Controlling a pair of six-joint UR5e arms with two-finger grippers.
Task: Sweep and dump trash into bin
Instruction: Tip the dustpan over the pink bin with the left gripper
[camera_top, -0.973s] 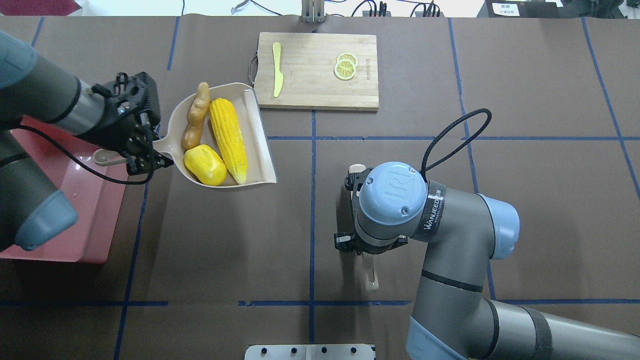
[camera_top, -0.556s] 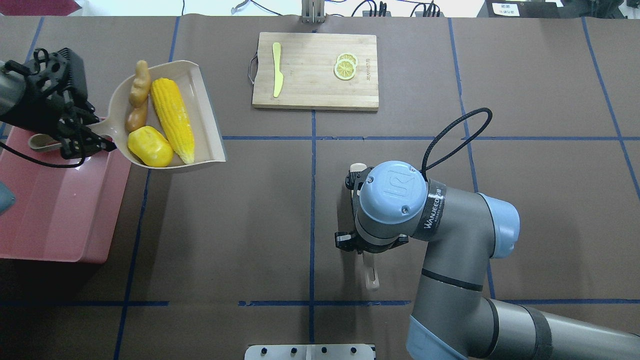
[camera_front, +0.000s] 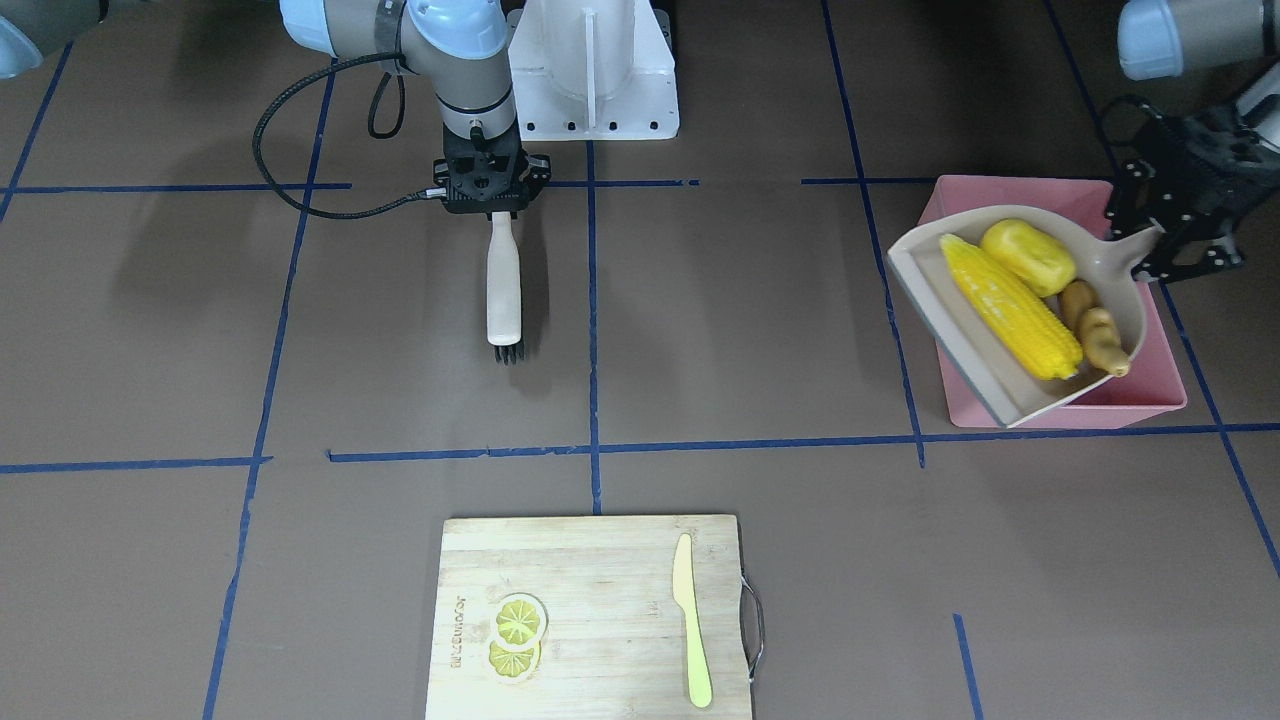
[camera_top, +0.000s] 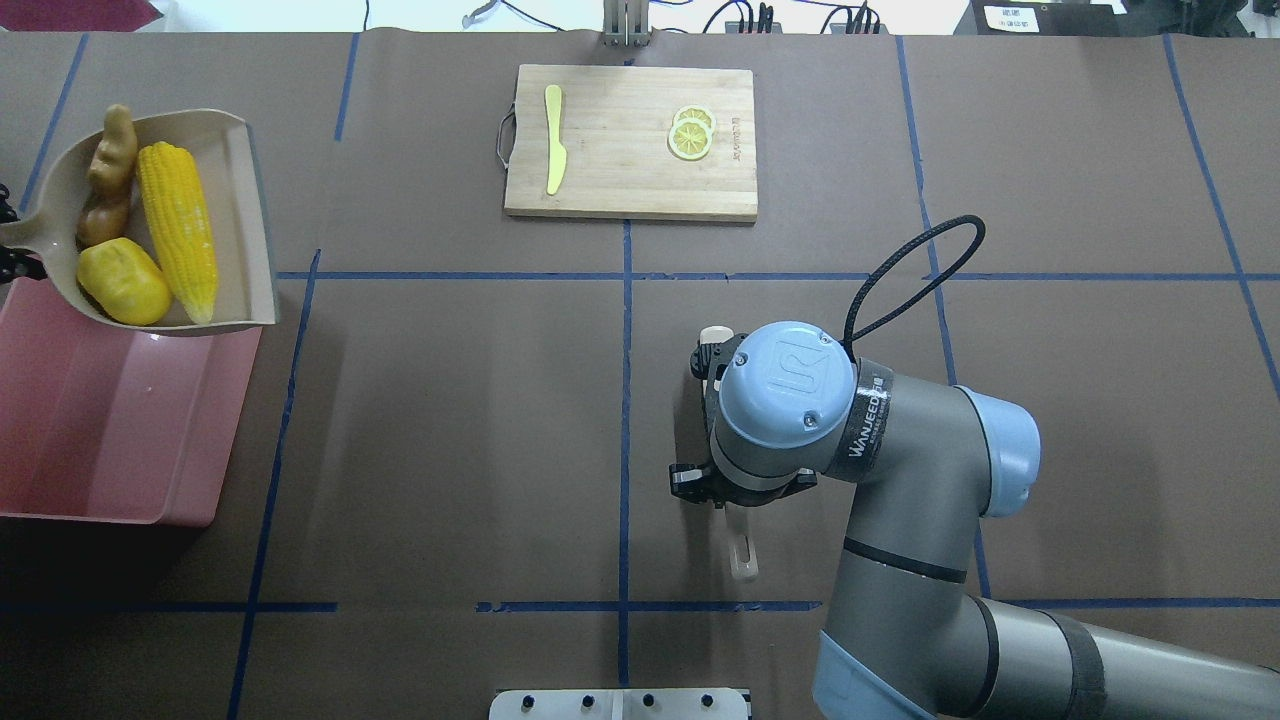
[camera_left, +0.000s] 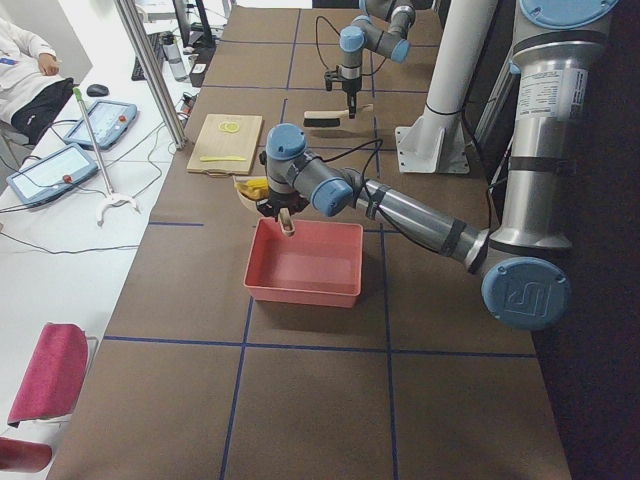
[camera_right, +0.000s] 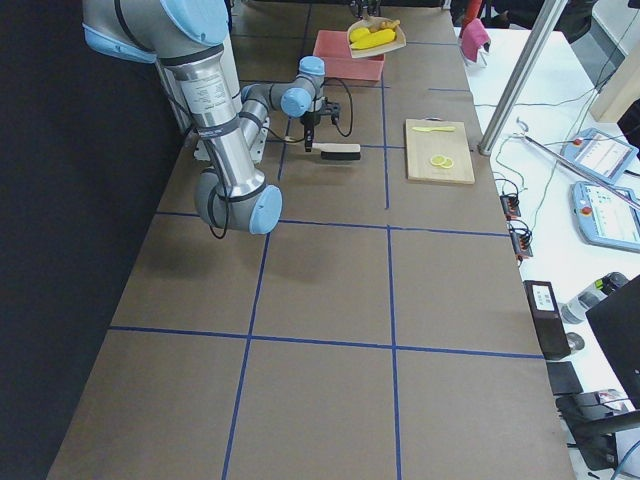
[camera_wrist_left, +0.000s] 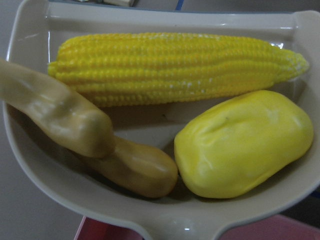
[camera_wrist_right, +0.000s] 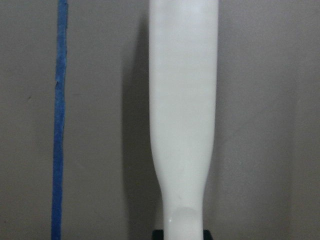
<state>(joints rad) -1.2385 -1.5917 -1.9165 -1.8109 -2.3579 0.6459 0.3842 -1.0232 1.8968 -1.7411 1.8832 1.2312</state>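
My left gripper (camera_front: 1160, 243) is shut on the handle of a beige dustpan (camera_front: 958, 330) and holds it tilted above the far end of the pink bin (camera_front: 1150, 398). The dustpan (camera_top: 243, 200) carries the corn cob (camera_top: 178, 230), the yellow potato-like lump (camera_top: 124, 282) and the tan ginger root (camera_top: 108, 170). The left wrist view shows the corn (camera_wrist_left: 175, 67), lump (camera_wrist_left: 245, 145) and ginger (camera_wrist_left: 85, 130) close up. My right gripper (camera_front: 492, 202) is shut on a white brush handle (camera_front: 503, 290) at mid table.
A wooden cutting board (camera_top: 630, 170) with a pale yellow knife (camera_top: 553, 140) and lemon slices (camera_top: 692, 132) lies at the far centre. The robot's white base (camera_front: 595, 70) stands at the near centre edge.
My left arm has carried the loaded dustpan leftwards, from mid table to over the pink bin's far end. The trash stays in the dustpan. The right arm has not moved.
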